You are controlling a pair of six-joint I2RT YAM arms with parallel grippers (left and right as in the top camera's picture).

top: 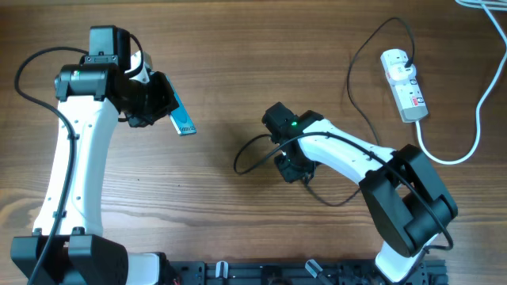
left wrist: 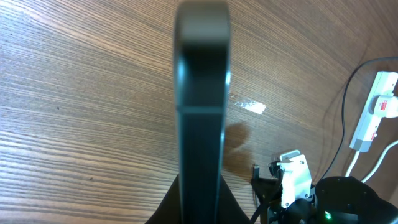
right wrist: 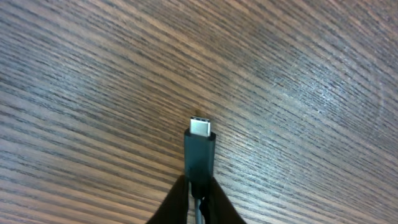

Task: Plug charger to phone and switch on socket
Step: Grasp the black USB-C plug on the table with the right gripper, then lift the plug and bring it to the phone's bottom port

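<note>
From the overhead camera I judge the task about half prepared: only the phone is picked up, nothing is joined. My left gripper [top: 166, 109] is pinched on the phone [top: 183, 121] at the table's [top: 238, 63] upper left, arm reaching forward, the phone's free end pointing toward the centre. My right gripper [top: 292, 169] sits mid-table, forearm folded back, with the charger [top: 247, 153] looping beside it. The socket [top: 404, 84] lies well apart at the upper right, untouched; I cannot read its switch. The left wrist camera shows the phone edge-on, clamped upright between the jaws. The right wrist camera shows the jaws pressed onto the charger's black plug body, its metal tip protruding above the wood. Mating plug with phone and switching on remain.
</note>
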